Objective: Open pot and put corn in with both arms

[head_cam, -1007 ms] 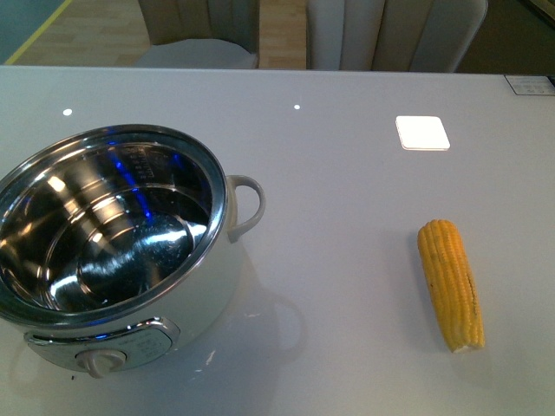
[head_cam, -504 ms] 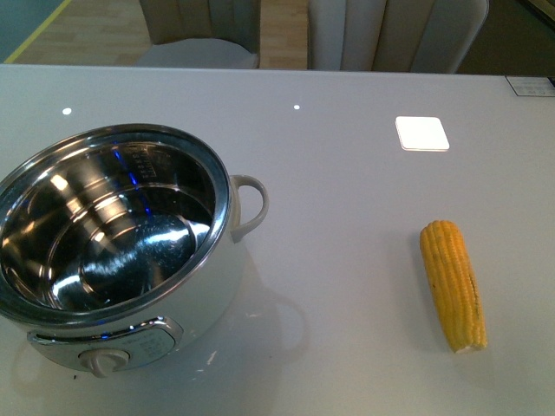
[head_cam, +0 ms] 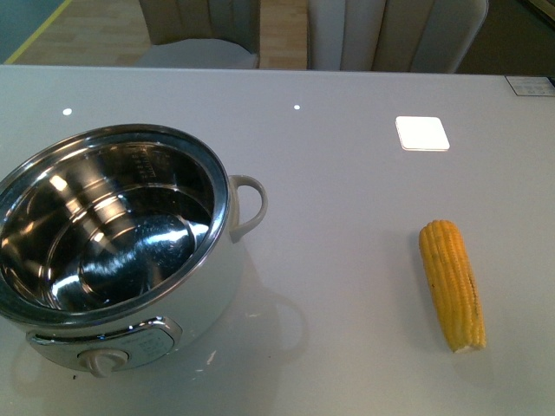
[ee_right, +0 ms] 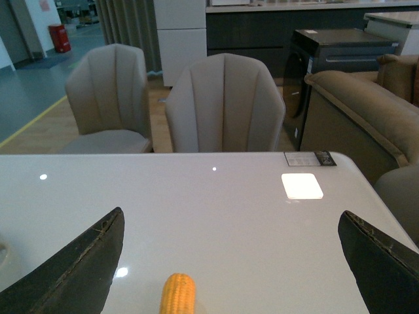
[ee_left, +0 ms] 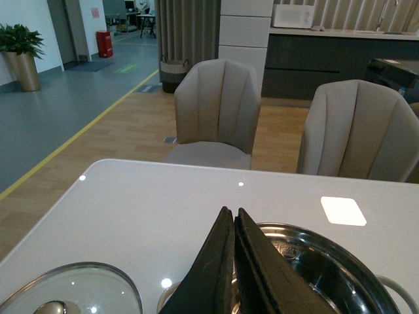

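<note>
In your front view neither arm shows: you get the pot [head_cam: 213, 290] at the near left of the white table [head_cam: 347, 182], uncovered, its steel bowl bare, loop handle [head_cam: 250, 204] pointing toward the middle and dial panel [head_cam: 104, 354] facing you. The corn cob [head_cam: 452, 283] lies flat well to the right of it, lengthwise away from you, cut end nearest. Wide bare tabletop separates the two. Only the left wrist view shows you the glass lid [ee_left: 85, 284], lying on the table beside the pot on its outer side, toward the table's left edge, knob [ee_left: 50, 307] up. That view also shows the left gripper [ee_left: 233, 210] with its fingers pressed together and holding nothing, hanging over the pot's rim. Only the right wrist view shows the right gripper [ee_right: 230, 212]: its fingers are spread wide apart and the cob's rounded end lies on the table below the gap, not touched. Past the cob you have clear surface up to the far edge, where two grey chairs [ee_right: 224, 104] stand, and a small label [ee_right: 309, 158] marks the far right corner.
</note>
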